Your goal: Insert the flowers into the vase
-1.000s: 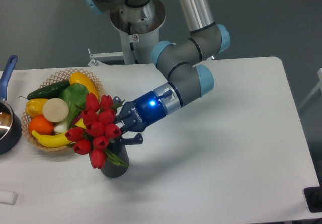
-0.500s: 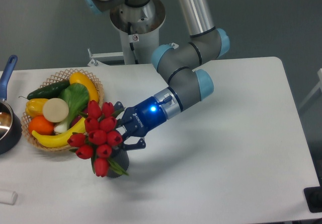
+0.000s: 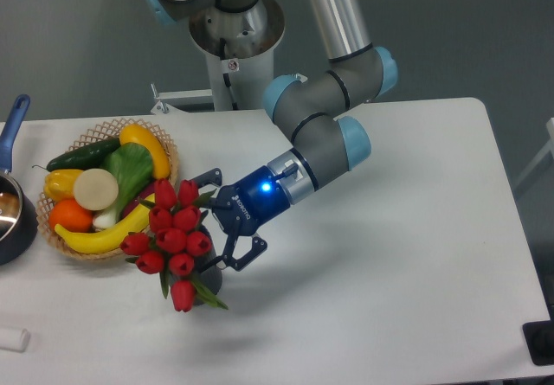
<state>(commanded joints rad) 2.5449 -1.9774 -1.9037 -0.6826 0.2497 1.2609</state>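
Gripper (image 3: 227,221) well above table (image 3: 389,247), jaws spread wide, holding nothing, just right of flowers (image 3: 173,238). Red tulip bunch sitting in vase (image 3: 208,277), buds tilted toward camera, covering mouth; only sliver of dark vase visible below. Wicker basket (image 3: 104,130) of fruit just left. Dark pot (image 3: 13,221) with blue handle at left edge.

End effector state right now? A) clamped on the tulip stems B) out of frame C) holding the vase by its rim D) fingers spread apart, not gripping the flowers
D: the end effector has its fingers splayed wide on either side of the stems, while the flowers sit over the vase with nothing pinched between them.
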